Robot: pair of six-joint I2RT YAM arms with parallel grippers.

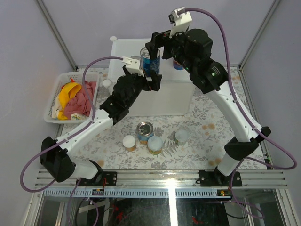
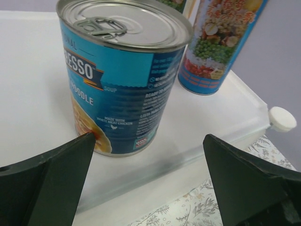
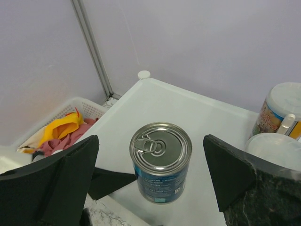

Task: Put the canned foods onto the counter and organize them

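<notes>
A wide blue-labelled steel can (image 1: 150, 62) stands upright on the white counter (image 1: 174, 96), near its front edge. My left gripper (image 1: 146, 79) is open and empty just in front of that edge. In the left wrist view the can (image 2: 122, 70) stands just beyond the left gripper (image 2: 148, 181), with a tall slim canister (image 2: 216, 42) behind it. My right gripper (image 1: 157, 47) hovers above the can, open. In the right wrist view its fingers (image 3: 61, 179) stand wide apart on either side of the can (image 3: 161, 162), not touching it. Two pale-lidded canisters (image 3: 282, 110) stand at the right of the counter (image 3: 188, 108).
On the patterned table in front of the counter stand another blue can (image 1: 145, 131) and three small white-lidded jars (image 1: 129, 142), (image 1: 155, 145), (image 1: 181, 136). A white mesh basket (image 1: 52, 110) with yellow and pink things sits at the left. Round knobs (image 2: 282, 117) mark the counter's corners.
</notes>
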